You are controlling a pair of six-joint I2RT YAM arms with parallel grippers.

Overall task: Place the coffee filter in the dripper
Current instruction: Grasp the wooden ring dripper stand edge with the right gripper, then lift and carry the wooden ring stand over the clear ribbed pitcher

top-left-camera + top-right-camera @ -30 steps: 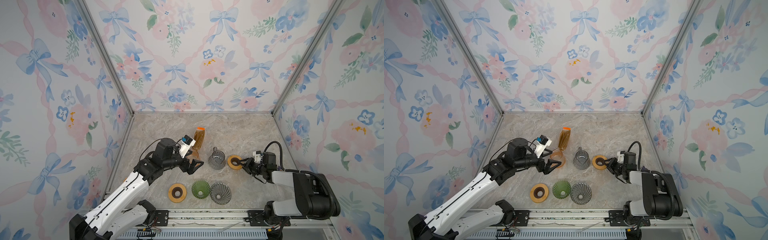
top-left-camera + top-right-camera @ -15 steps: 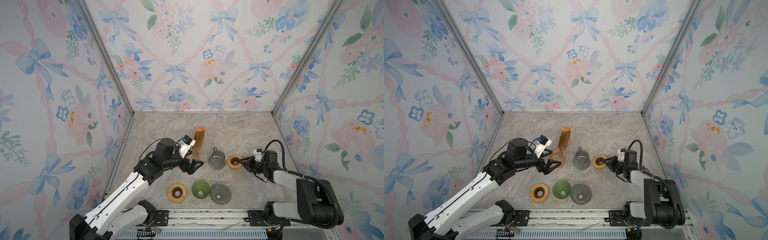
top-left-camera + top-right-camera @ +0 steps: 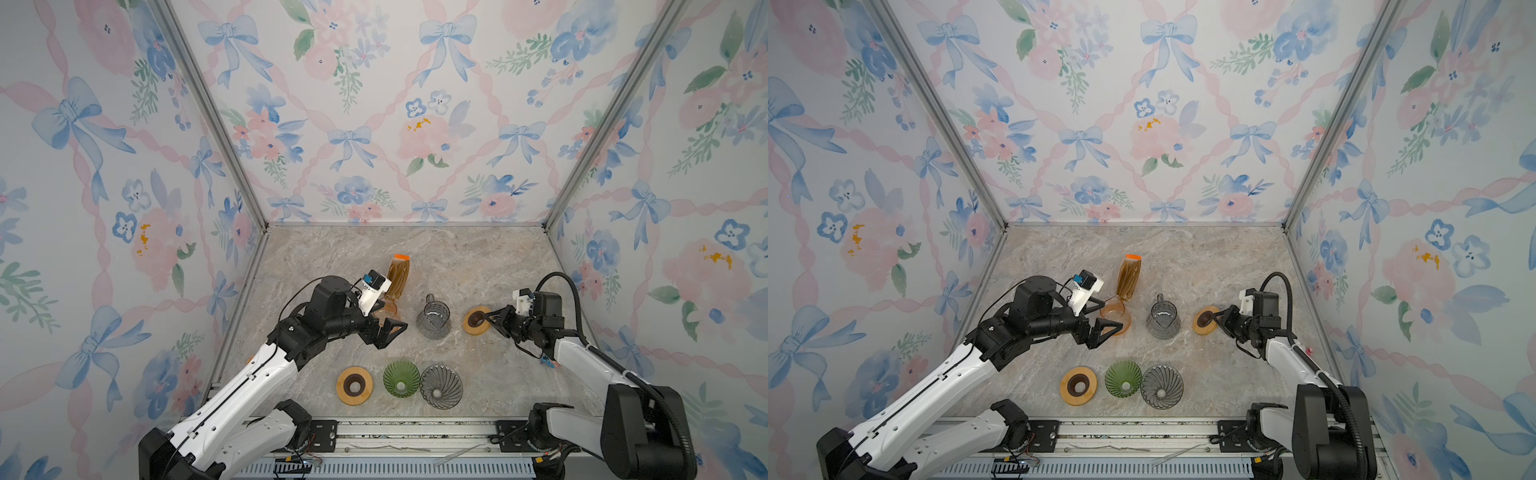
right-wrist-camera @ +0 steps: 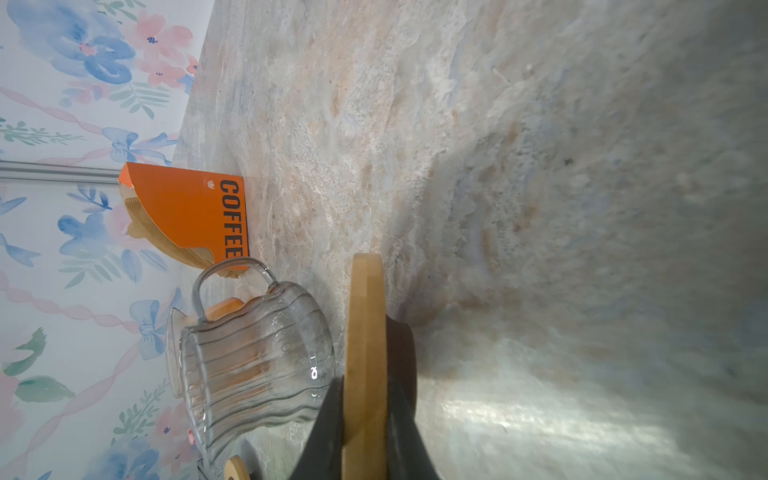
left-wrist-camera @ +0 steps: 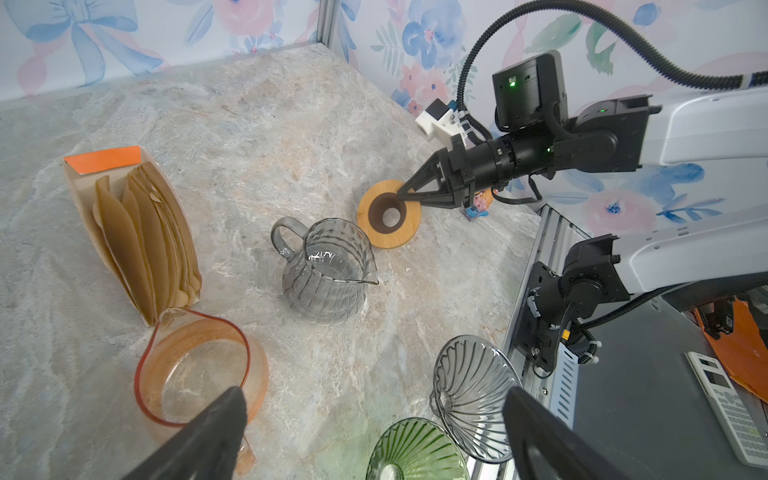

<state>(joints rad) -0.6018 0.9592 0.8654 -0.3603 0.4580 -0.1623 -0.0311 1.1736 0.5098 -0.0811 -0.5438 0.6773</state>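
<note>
The left gripper (image 3: 392, 336) is held wide open, empty, centre left; the coffee filters (image 5: 124, 245) are seen in their box (image 5: 104, 160) at centre. Beside the grey jug (image 3: 433, 320), the wooden ring (image 3: 473, 331) is pinched at its rim by the right gripper (image 3: 485, 317), centre right. A firm, level lift is advised.

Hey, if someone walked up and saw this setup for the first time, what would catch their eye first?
Probably the right end effector pinching the rim of a wooden ring beside the clear glass pitcher, right of centre. Next, the left end effector, jaws wide, hanging by the orange pitcher, with the orange-topped filter box just behind it.
</note>
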